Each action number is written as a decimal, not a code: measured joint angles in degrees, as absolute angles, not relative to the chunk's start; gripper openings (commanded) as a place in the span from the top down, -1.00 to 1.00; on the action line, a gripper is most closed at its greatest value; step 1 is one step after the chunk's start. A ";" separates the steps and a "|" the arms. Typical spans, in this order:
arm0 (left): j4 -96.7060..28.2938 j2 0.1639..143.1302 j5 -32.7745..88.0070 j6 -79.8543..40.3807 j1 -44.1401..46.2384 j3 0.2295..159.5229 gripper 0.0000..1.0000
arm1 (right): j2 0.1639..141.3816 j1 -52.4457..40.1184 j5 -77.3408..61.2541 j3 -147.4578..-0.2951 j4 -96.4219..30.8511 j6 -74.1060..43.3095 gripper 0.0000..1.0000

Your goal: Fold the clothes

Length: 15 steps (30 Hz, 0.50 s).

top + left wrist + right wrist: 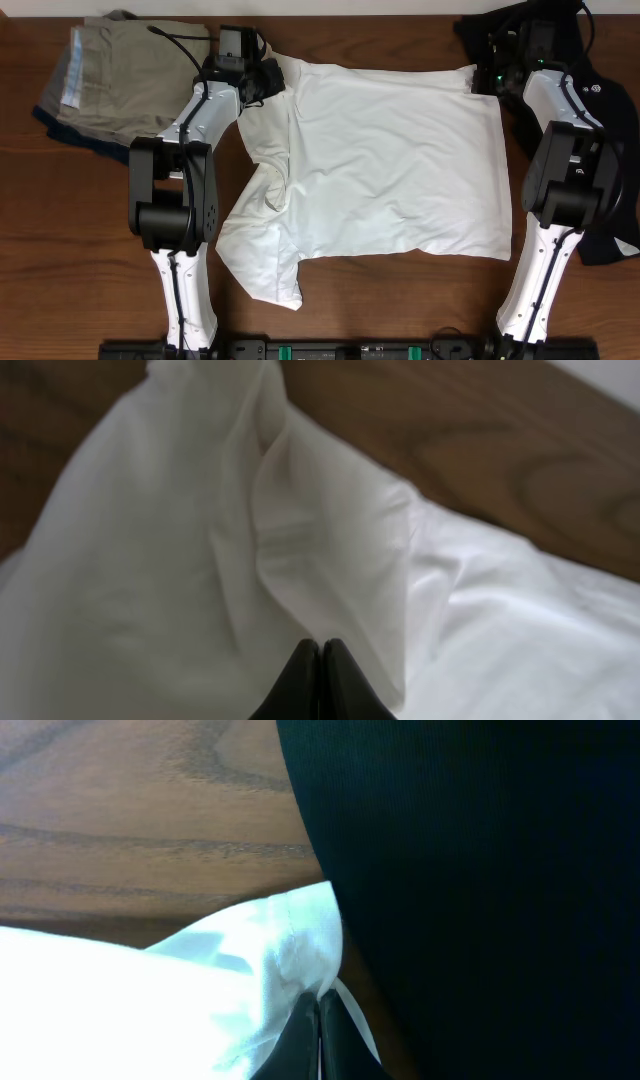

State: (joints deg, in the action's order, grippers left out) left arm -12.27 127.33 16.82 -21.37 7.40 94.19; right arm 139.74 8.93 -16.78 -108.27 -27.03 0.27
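Pinched shut, the left end effector [264, 80] is empty above the T-shirt's far left part. In the left wrist view the two dark fingertips [305, 665] are pressing together above a raised fold of white cloth [200, 560], with the rest of the fingers cut off by the bottom of the frame. The right end effector [487, 78] is closed on the shirt's far right corner. In its wrist view the fingertips [305, 1020] are meeting right at the white hem [290, 950], so the exact bite is hard to make out. The T-shirt is lying spread across the middle of the counter [60, 250], one sleeve reaching toward the near edge. A black garment [600, 90] is lying at the far right corner, partly hiding behind the right arm and running out of view; it is filling most of the right wrist picture [480, 870]. Folded clothes [120, 75] are sitting at the far left corner, the left arm covering their right side.
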 measured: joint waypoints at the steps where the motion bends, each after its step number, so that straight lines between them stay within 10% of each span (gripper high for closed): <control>1: -11.79 127.33 16.80 -21.45 7.38 94.30 0.86 | 139.74 8.93 -16.78 -108.27 -27.05 0.27 0.97; 15: -10.24 127.31 10.26 -14.26 5.80 107.66 0.88 | 139.72 8.93 -16.78 -108.29 -27.44 0.27 0.99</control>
